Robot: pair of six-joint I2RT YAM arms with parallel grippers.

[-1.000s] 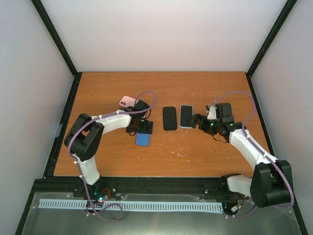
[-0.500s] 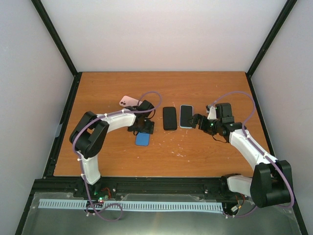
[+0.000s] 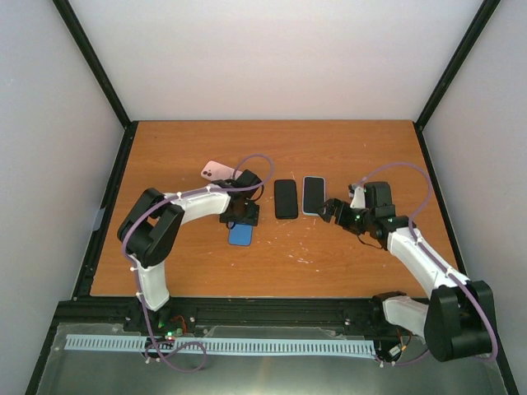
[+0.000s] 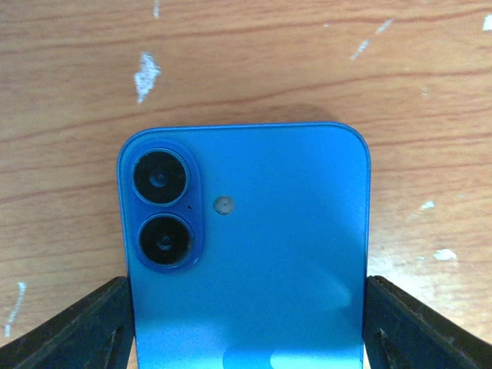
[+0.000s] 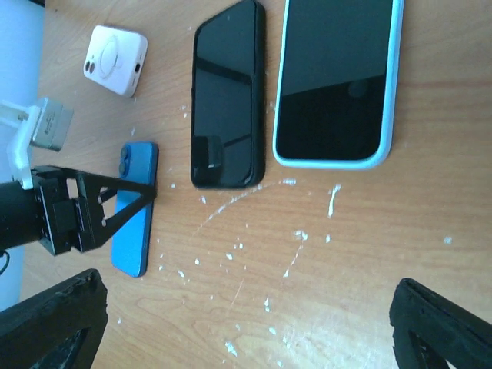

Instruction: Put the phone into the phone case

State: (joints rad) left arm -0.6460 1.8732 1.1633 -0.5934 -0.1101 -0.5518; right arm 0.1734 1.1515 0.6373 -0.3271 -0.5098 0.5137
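The blue phone (image 4: 246,254) is clamped at both long edges by the left gripper (image 4: 246,327). The right gripper (image 5: 246,330) is spread wide; nothing is held.

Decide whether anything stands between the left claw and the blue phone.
Nothing visible does. The left claw straddles the blue phone, with one of its fingers close beside each long edge and only bare table around them.

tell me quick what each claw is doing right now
left claw: closed on the flat blue phone, pressing on its two long edges.
right claw: open, holding nothing.
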